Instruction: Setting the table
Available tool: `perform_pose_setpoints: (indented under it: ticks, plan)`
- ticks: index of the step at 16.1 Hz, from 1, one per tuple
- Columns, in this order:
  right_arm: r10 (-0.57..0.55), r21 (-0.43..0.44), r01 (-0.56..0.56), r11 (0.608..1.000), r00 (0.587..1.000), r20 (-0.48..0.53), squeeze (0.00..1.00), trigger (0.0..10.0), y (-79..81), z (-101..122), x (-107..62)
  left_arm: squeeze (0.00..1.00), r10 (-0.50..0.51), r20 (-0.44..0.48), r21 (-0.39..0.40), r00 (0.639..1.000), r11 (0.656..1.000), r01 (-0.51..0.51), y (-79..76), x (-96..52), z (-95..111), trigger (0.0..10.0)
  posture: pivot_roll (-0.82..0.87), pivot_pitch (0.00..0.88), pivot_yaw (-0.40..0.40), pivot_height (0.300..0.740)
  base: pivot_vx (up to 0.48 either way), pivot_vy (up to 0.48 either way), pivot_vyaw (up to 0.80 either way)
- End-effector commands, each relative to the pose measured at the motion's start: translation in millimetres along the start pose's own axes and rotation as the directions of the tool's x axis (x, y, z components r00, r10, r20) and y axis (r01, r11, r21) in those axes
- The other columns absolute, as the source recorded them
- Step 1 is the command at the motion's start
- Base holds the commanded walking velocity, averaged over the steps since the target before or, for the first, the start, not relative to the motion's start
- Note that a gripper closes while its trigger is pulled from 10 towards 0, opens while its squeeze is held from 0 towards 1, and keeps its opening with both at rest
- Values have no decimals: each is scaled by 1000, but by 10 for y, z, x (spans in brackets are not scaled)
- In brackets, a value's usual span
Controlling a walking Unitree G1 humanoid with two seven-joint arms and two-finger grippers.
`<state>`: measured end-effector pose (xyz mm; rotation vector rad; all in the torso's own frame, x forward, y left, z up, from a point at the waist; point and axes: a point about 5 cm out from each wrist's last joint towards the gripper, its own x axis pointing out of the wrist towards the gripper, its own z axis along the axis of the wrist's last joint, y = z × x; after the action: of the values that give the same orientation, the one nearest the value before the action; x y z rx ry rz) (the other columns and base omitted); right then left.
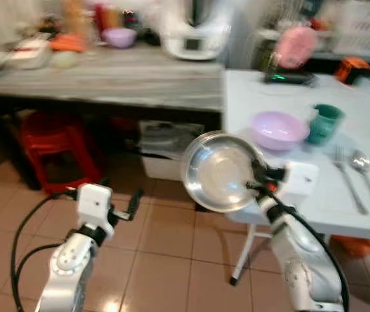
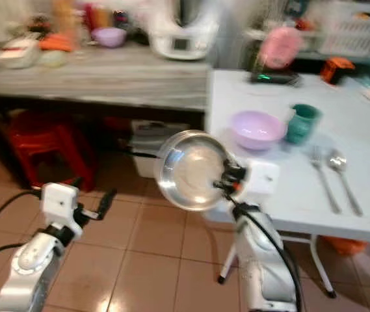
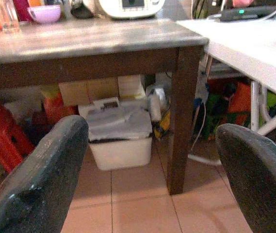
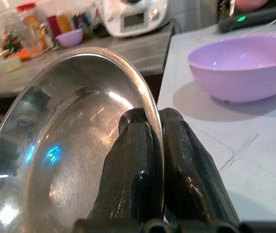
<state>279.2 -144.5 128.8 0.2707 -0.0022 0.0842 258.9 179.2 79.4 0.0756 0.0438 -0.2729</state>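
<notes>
My right gripper is shut on the rim of a shiny steel plate, held tilted in the air just off the white table's near left corner. In the right wrist view the two black fingers pinch the plate's edge. On the table stand a lilac bowl and a green cup, with a fork and a spoon to their right. My left gripper is held out level at about table height over the tiled floor, open and empty, its fingers wide apart.
A grey-topped counter runs along the left, carrying a white appliance, a small lilac bowl and jars. Beneath it are a red stool and a white bin. A pink object and baskets stand behind the table.
</notes>
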Motion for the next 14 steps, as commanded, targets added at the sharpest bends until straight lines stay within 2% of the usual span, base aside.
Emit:
perform_pose_setpoints:
  ticks: [1, 8, 14]
  plan:
    - [11, 7, -11, 1000, 999, 42, 0, 10000, 42, 92, 18, 0, 3, 13, 20, 1000, 1000, -4, 35, 20, 47, 10000, 22, 0, -29, 740, 0, 480, 0]
    - [-9, -5, 9, 1000, 999, 44, 0, 10000, 8, 84, 29, 0, -13, 22, 19, 1000, 1000, 12, -8, 55, 60, 10000, 22, 0, -21, 740, 0, 476, 0]
    - [-9, -20, 10, 1000, 999, 52, 0, 10000, -10, 96, 60, 0, -49, 26, 11, 998, 999, 48, -140, 81, 61, 10000, 28, 0, -20, 740, 0, 476, 0]
